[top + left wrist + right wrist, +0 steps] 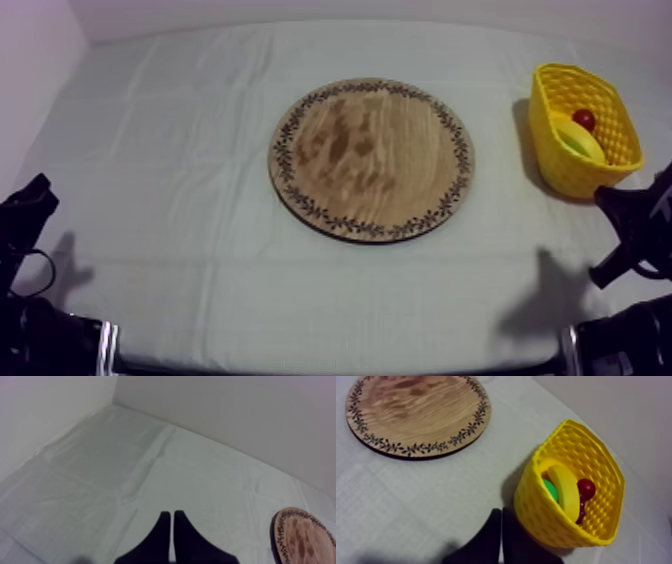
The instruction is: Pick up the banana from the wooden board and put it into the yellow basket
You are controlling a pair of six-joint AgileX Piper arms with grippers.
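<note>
Banana (563, 488): smooth, curved and yellow, lying inside the yellow basket (551, 521) and well away from the board; its top reaches close to the rim.
Yellow basket: plastic, with walls moulded in a woven, dimpled pattern and a rim wider than the base. It stands on the table's right side, near the right arm.
Other contents: a glossy small red fruit (586, 488) on one side of the banana and a rounded green piece (550, 489) on the other; I cannot tell what kind the green one is.
Wooden board (371, 158): round and flat, with streaky brown grain and a dark leafy pattern around the rim. It lies bare at mid-table.
Left gripper (172, 514): black fingers pressed together into a narrow wedge, holding nothing, low over bare cloth, with the board's edge off to one side.
Right gripper (502, 511): fingers likewise closed on nothing, just beside the basket's near wall.
Cloth (180, 150): grey-white, matte, marked with fold creases.
Room: plain pale walls (225, 411) meet behind the table's far edge.
</note>
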